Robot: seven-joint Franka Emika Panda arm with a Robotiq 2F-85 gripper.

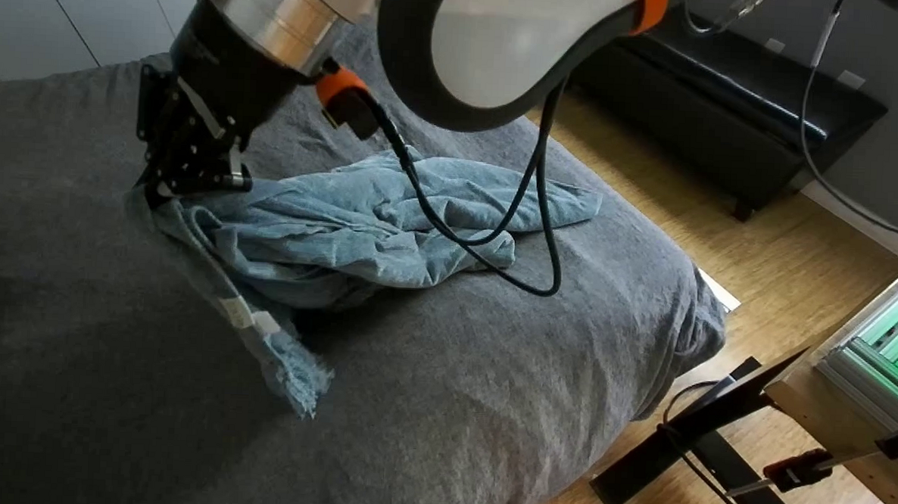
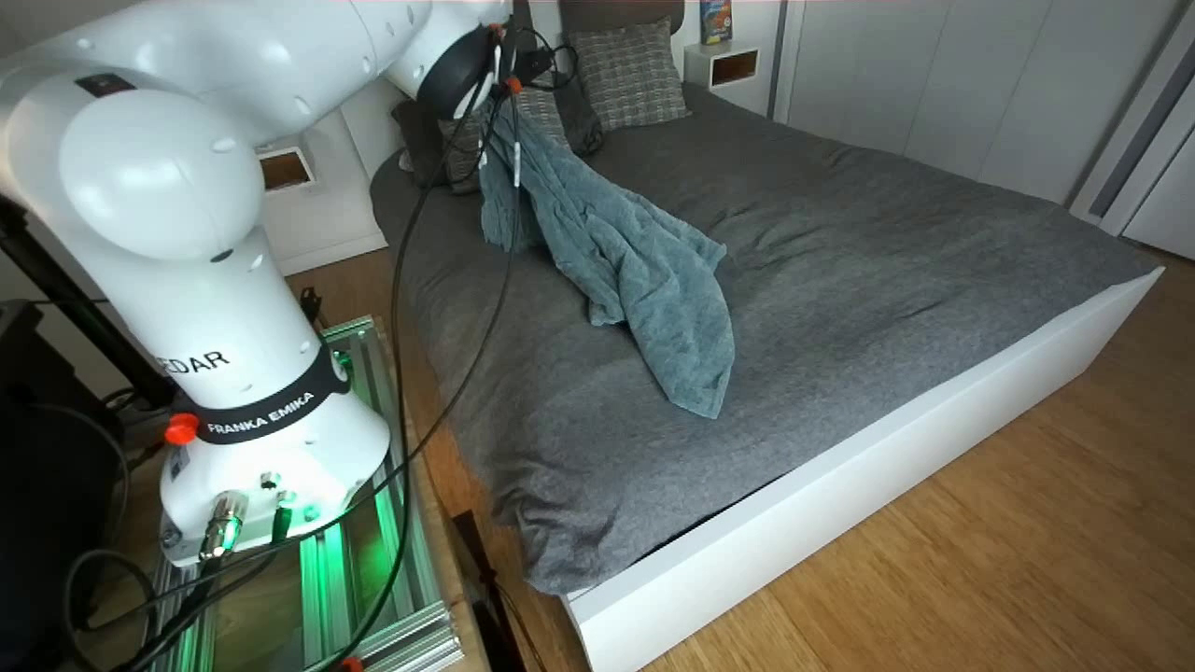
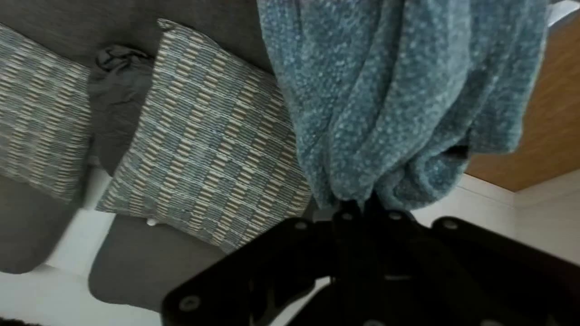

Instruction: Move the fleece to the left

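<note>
Gripper (image 3: 362, 208) pinched narrow, holding gathered blue-grey fleece (image 3: 394, 104); remainder draped down onto grey bedspread (image 2: 915, 233). In an exterior view, from fleece: patterned pillow (image 2: 635, 84) at 12 o'clock, broad stretch of bedspread at 3, white bed frame (image 2: 803, 513) at 5, wood floor (image 2: 980, 569) beyond.

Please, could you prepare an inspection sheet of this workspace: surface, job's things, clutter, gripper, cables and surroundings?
Surface: bed with wrinkled grey fabric cover.
Job's things: soft blue-green fleece, one end raised, the rest bunched on the bed.
Clutter: patterned grey fabric cushions at the bed's head.
Gripper: black jointed gripper, closed on the raised end.
Cables: thin black cables pass in front of the fleece in both exterior views; contact unclear.
Surroundings: brown wooden floor, black padded bench.
</note>
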